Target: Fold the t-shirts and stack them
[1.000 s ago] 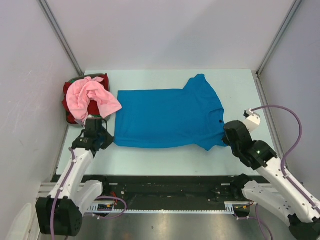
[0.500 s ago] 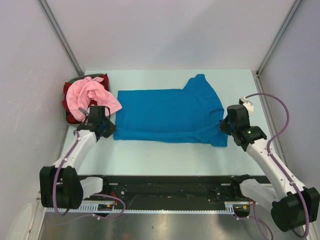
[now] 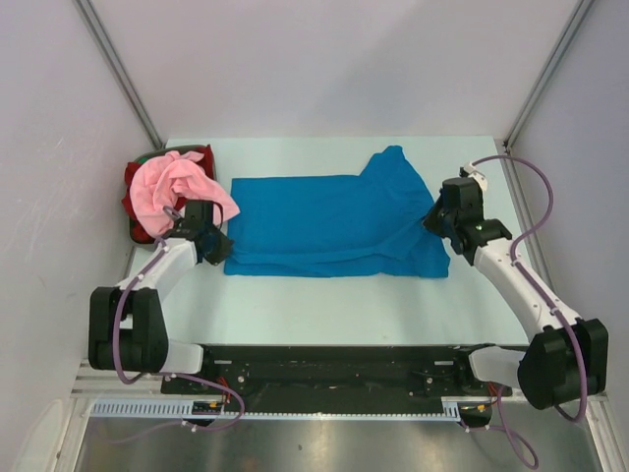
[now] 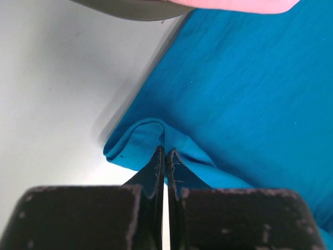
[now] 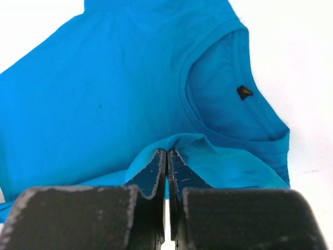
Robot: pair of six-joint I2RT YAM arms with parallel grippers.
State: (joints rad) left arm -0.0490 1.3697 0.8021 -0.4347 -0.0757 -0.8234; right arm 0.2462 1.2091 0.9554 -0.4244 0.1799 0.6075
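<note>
Top external view shows the blue t-shirt flat on the table, with the left gripper and right gripper each pinched tight on its near edge, so the first fold looks started, and next both should carry that edge across together.

One blue t-shirt, one pink t-shirt, perhaps one red t-shirt

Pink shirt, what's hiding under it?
A red shirt pokes out beneath the pink shirt, both heaped in the dark basket. Anything deeper in the pile is covered.
</note>
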